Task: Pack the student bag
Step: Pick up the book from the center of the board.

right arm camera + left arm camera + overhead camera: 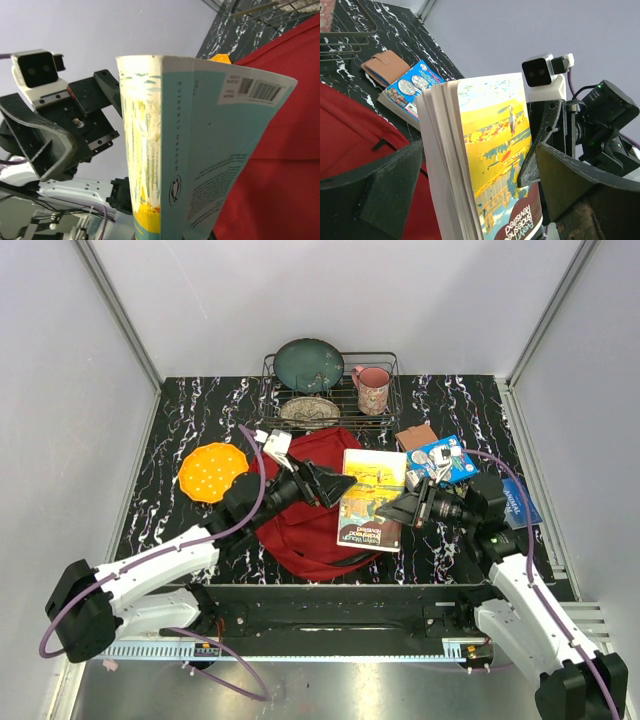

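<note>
1. The right pincer (398,510) is clenched on the right-hand edge of a paperback book (372,498). It holds the book off the surface with the yellow front cover facing up.
2. The left pincer (330,483) is released. In the left wrist view its dark fingers (370,195) stand wide on either side of the book, with a clear gap on the page side, and nothing is gripped.
3. The two pincers face each other across the book, the left one at its left edge and the right one at its right edge.
4. In the right wrist view the book's teal back cover and barcode show, with red fabric behind it.
5. The student bag (305,515) lies flat under and left of the book. It sits about mid-width on the worktop (180,410), close to the near edge. The book overhangs the bag's right side.
6. An orange disc (212,472) with pale dots lies left of the bag, towards the worktop's left edge.
7. A brown wallet (415,437) and a blue paperback book (445,460) lie side by side behind the right pincer, right of the middle.
8. A blue booklet (518,502) lies near the right edge, partly hidden by the right arm.
9. A wire rack (392,418) stands at the middle of the far edge. It holds an upright green plate (308,365), a patterned plate (308,412) in front of that, and a pink mug (372,390) on the right
</note>
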